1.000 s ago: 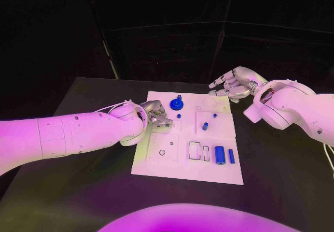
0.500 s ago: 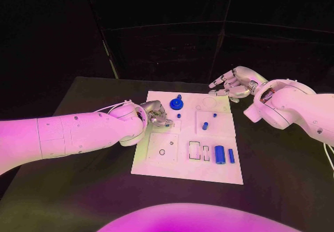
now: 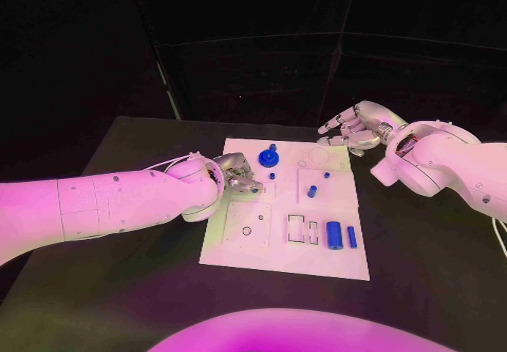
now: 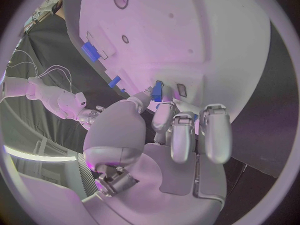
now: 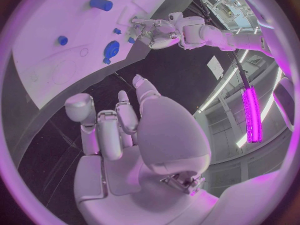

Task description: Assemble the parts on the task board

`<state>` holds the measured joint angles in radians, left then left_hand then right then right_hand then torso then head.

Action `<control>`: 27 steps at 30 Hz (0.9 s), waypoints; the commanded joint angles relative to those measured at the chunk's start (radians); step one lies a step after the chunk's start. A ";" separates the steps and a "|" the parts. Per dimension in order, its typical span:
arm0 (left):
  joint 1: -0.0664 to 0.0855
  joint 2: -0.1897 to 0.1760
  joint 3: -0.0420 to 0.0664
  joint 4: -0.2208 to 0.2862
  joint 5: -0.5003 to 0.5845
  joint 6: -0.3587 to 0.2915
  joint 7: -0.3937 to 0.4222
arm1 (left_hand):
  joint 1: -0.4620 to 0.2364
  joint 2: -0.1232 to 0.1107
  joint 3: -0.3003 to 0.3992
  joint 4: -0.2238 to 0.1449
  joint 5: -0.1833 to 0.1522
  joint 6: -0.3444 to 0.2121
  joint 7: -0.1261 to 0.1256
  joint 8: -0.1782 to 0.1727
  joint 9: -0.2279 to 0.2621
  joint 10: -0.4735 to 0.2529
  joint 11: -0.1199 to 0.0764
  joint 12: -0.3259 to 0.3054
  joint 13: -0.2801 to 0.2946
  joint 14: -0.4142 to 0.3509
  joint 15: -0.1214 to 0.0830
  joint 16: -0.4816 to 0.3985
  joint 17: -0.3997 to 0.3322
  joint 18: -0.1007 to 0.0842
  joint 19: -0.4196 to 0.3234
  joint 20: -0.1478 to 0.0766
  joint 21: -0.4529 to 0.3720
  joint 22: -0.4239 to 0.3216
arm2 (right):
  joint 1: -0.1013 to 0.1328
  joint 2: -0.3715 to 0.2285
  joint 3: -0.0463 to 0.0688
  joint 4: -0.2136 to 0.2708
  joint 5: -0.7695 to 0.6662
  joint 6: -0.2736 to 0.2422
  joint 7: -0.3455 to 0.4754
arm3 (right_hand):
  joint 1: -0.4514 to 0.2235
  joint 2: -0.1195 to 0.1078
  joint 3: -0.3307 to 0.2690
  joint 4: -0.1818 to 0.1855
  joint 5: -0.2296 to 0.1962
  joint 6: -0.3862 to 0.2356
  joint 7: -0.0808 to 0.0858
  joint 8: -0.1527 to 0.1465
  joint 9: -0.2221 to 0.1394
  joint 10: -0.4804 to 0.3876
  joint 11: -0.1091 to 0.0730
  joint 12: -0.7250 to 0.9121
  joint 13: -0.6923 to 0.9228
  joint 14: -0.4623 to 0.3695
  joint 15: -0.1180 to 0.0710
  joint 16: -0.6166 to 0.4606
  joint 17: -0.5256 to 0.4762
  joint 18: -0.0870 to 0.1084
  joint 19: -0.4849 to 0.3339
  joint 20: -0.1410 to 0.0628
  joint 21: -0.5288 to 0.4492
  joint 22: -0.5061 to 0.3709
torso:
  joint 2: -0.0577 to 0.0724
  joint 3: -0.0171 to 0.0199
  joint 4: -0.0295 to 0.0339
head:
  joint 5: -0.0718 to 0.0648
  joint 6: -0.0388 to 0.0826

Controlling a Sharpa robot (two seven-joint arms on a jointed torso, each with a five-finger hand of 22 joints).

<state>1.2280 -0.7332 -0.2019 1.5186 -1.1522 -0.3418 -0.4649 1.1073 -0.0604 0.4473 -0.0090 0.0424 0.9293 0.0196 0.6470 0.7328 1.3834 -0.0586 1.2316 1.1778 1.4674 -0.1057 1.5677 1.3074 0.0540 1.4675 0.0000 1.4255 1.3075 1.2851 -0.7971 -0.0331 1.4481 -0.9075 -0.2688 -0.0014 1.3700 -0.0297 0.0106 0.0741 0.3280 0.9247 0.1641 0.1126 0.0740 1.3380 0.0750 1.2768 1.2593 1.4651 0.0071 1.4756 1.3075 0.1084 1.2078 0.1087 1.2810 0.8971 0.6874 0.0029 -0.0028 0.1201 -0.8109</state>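
Left robot hand [image 3: 237, 173] pinching a blue part [image 4: 157, 91] over the board [image 3: 285, 249] left side, right robot hand [image 3: 357, 126] partly open, fingers loosely curled, beyond the far right corner

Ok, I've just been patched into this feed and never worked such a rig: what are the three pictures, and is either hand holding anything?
The square picture looks down from the robot's head at a black table with a white task board carrying small blue parts. The two round pictures come from cameras behind each wrist. The left hand is over the board's left edge, pinching a small blue part between its fingertips, best seen in its wrist view. The right hand hovers past the board's far right corner, fingers loosely curled, holding nothing. A large blue cylinder lies near the board's front.
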 commanded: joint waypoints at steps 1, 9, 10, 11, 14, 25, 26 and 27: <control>-0.002 0.001 -0.002 0.001 0.018 0.020 -0.021 | -0.003 0.002 0.113 -0.118 0.004 0.016 -0.008 0.005 0.002 0.009 0.001 0.005 0.001 0.103 -0.009 0.003 0.263 -0.007 0.035 -0.006 0.006 0.038 | 0.002 0.001 0.001 0.000 -0.002 0.006 0.008 | -0.010 0.002 -0.002 0.002 0.004 0.002 -0.001 0.004 -0.001 -0.006 0.000 -0.002 -0.001 0.063 -0.007 -0.006 0.077 0.017 -0.006 0.000 -0.003 -0.001 | 0.000 0.0001 -0.0003 | 0.000 0.000; -0.002 0.004 -0.002 -0.002 0.027 0.052 -0.029 | -0.013 -0.005 0.096 -0.111 0.004 0.018 -0.010 0.007 0.004 0.010 -0.001 0.005 0.001 0.103 -0.010 0.003 0.263 -0.007 0.035 -0.007 0.006 0.039 | 0.002 0.001 0.001 0.000 -0.002 0.007 0.008 | -0.010 0.002 -0.002 0.002 0.004 0.002 -0.001 0.004 -0.001 -0.006 0.000 -0.002 -0.001 0.063 -0.007 -0.006 0.077 0.017 -0.006 0.000 -0.003 -0.001 | 0.000 0.0002 -0.0001 | -0.003 -0.002; -0.002 0.004 -0.002 -0.003 0.027 0.054 -0.030 | -0.015 -0.006 0.093 -0.109 0.004 0.019 -0.010 0.007 0.005 0.011 -0.001 0.005 0.001 0.103 -0.010 0.003 0.263 -0.007 0.035 -0.007 0.006 0.039 | 0.002 0.000 0.001 0.000 -0.002 0.007 0.008 | -0.010 0.002 -0.002 0.002 0.004 0.002 -0.001 0.004 -0.001 -0.006 0.000 -0.002 -0.001 0.063 -0.007 -0.006 0.077 0.017 -0.006 0.000 -0.003 -0.001 | 0.000 0.0001 -0.0004 | -0.003 -0.002; -0.002 0.004 -0.002 -0.004 0.028 0.056 -0.030 | -0.016 -0.006 0.092 -0.109 0.004 0.019 -0.010 0.007 0.005 0.011 -0.001 0.005 0.001 0.103 -0.010 0.003 0.263 -0.007 0.035 -0.007 0.006 0.039 | 0.002 0.000 0.001 0.000 -0.002 0.007 0.008 | -0.010 0.002 -0.002 0.002 0.004 0.002 -0.001 0.004 -0.001 -0.006 0.000 -0.002 -0.001 0.063 -0.007 -0.006 0.077 0.017 -0.006 0.000 -0.003 -0.001 | 0.000 0.0004 -0.0004 | -0.003 -0.002; -0.002 0.004 -0.002 -0.006 0.030 0.058 -0.032 | -0.021 -0.008 0.082 -0.104 0.004 0.020 -0.011 0.008 0.006 0.011 -0.002 0.006 0.001 0.103 -0.011 0.003 0.263 -0.007 0.035 -0.008 0.007 0.040 | 0.002 0.001 0.001 0.000 -0.002 0.007 0.008 | -0.010 0.002 -0.002 0.002 0.004 0.002 -0.001 0.004 -0.001 -0.006 0.000 -0.002 -0.001 0.063 -0.007 -0.006 0.077 0.017 -0.006 0.000 -0.003 -0.001 | 0.000 0.0004 0.0000 | -0.003 -0.001; -0.002 0.006 -0.002 -0.016 0.046 0.057 -0.035 | -0.051 -0.008 0.036 -0.073 0.004 0.026 -0.014 0.011 0.011 0.013 -0.004 0.008 0.003 0.103 -0.013 0.003 0.263 -0.009 0.037 -0.010 0.010 0.046 | 0.002 0.005 0.001 -0.005 -0.002 0.007 0.009 | -0.010 0.002 -0.002 0.002 0.004 0.002 -0.001 0.004 -0.001 -0.006 0.000 -0.002 -0.001 0.063 -0.007 -0.006 0.077 0.017 -0.006 0.000 -0.003 -0.001 | 0.000 0.0006 -0.0009 | -0.003 -0.001; -0.002 0.007 -0.002 -0.016 0.047 0.057 -0.035 | -0.054 -0.007 0.032 -0.070 0.004 0.027 -0.015 0.011 0.011 0.014 -0.004 0.009 0.004 0.103 -0.013 0.003 0.263 -0.009 0.037 -0.010 0.011 0.047 | 0.002 0.005 0.001 -0.005 -0.002 0.007 0.009 | -0.010 0.002 -0.002 0.002 0.004 0.002 -0.001 0.004 -0.001 -0.006 0.000 -0.002 -0.001 0.063 -0.007 -0.006 0.077 0.017 -0.006 0.000 -0.003 -0.001 | 0.001 0.0003 -0.0002 | -0.004 -0.002; -0.002 0.007 -0.002 -0.017 0.048 0.057 -0.035 | -0.054 -0.007 0.031 -0.069 0.004 0.027 -0.015 0.011 0.011 0.014 -0.004 0.009 0.004 0.103 -0.013 0.003 0.263 -0.009 0.037 -0.010 0.011 0.047 | 0.002 0.005 0.001 -0.006 -0.002 0.007 0.009 | -0.010 0.002 -0.002 0.002 0.004 0.002 -0.001 0.004 -0.001 -0.006 0.000 -0.002 -0.001 0.063 -0.007 -0.006 0.077 0.017 -0.006 0.000 -0.003 -0.001 | 0.000 0.0001 -0.0002 | -0.004 -0.002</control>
<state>1.2316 -0.7258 -0.1987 1.5045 -1.1208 -0.3181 -0.4767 1.0558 -0.0724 0.4763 -0.0738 0.0416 0.9441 0.0120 0.6558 0.7446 1.3888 -0.0609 1.2356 1.1806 1.4670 -0.1125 1.5677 1.3074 0.0539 1.4639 -0.0036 1.4314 1.3074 1.2850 -0.7930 -0.0331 1.4423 -0.9075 -0.2670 -0.0011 1.3700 -0.0297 0.0106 0.0741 0.3280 0.9247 0.1641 0.1125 0.0740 1.3380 0.0750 1.2768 1.2594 1.4651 0.0071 1.4756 1.3073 0.1084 1.2078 0.1087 1.2811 0.8973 0.6873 0.0033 -0.0035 0.1172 -0.8122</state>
